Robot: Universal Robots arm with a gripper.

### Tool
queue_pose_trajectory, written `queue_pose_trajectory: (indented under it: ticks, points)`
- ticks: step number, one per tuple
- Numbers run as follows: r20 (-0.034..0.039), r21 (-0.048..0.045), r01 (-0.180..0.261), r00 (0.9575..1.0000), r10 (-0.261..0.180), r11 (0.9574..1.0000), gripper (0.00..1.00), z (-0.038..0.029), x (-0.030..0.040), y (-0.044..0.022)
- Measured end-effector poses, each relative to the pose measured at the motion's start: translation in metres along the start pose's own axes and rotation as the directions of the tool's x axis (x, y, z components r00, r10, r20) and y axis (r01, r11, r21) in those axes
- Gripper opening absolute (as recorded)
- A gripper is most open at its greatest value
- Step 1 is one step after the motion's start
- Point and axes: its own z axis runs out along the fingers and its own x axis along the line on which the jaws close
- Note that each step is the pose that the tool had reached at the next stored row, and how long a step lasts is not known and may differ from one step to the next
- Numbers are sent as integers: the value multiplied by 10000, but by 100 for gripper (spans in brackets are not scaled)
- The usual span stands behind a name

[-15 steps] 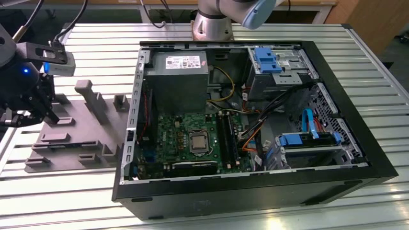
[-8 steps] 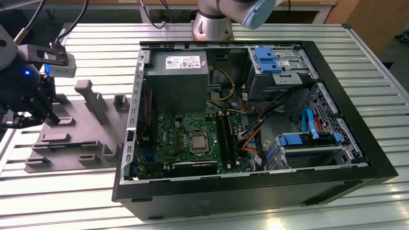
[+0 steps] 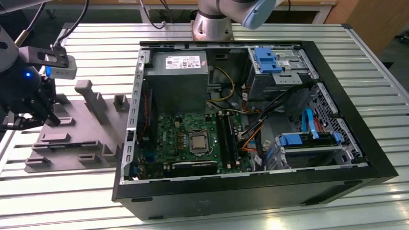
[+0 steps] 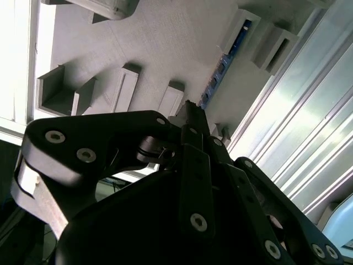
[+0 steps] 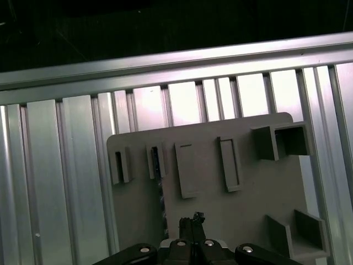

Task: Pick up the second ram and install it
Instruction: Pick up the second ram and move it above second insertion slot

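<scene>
The second ram is a thin blue-green stick standing on edge in the holders along one side of the grey fixture plate. In the first wrist view the ram runs from a small holder toward my fingers over the plate. My gripper hangs over the plate at the exterior view's left. Its black fingers are shut together with nothing between them, and the gripper sits just beside the ram, above it and not touching it.
An open computer case lies at the exterior view's right, with the green motherboard and its long black slots inside. Upright posts rise from the fixture plate. A ribbed aluminium table carries everything.
</scene>
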Motion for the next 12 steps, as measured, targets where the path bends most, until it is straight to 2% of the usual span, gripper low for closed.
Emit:
queue_pose_trajectory:
  ticks: [12]
  points:
    - [0, 0, 0, 10000, 0, 10000, 11, 22, 30, -5]
